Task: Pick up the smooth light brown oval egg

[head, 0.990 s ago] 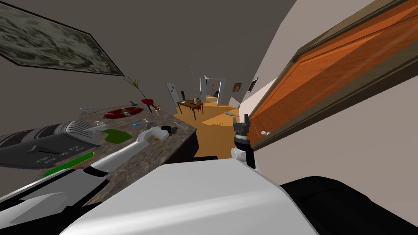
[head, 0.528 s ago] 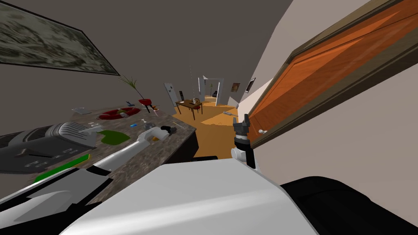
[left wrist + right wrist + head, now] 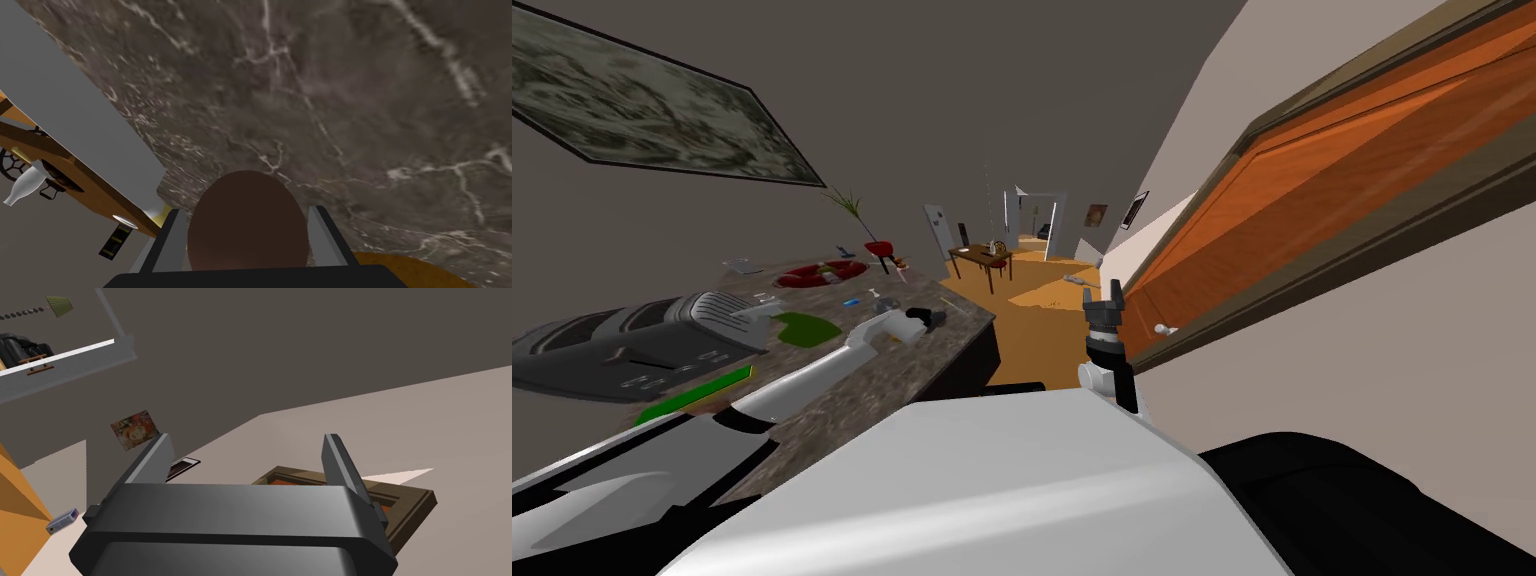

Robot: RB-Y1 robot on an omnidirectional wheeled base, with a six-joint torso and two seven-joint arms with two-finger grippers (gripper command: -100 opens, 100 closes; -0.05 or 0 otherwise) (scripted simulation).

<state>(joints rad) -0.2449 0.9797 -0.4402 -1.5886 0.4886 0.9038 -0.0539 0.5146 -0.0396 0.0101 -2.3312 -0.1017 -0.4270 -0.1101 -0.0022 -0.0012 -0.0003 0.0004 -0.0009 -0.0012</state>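
Left wrist view: the egg (image 3: 247, 220), brown, smooth and oval, sits between the 2 fingers of the left end effector (image 3: 245, 211).
Egg's place: over the dark, white-veined table (image 3: 325, 100), near its right edge and toward the far corner. I cannot tell whether it rests on the surface or hangs just clear of it.
Left end effector: closed in on the egg, with 1 finger against each flank and nothing else in its hold.
Neighbour: an orange-brown round thing (image 3: 400, 267) lies on the table just beside 1 finger.
Risk 1: a smooth, curved shell held by thin blades. If the squeeze is too light, I judge the egg could slide forward out of the fingers on the lift.
Risk 2: if the squeeze is too hard, the shell could crack.
Risk 3: the table's edge is close, so a dropped egg could roll off onto the floor (image 3: 1042, 340).
Left arm pose: stretched forward across the table with the forearm low and the wrist bent so the fingers point down at the surface.
Right arm: held upright beside the orange-brown door (image 3: 1312, 200). The right end effector (image 3: 1110, 300) points up with its 2 fingers wide apart and is empty.
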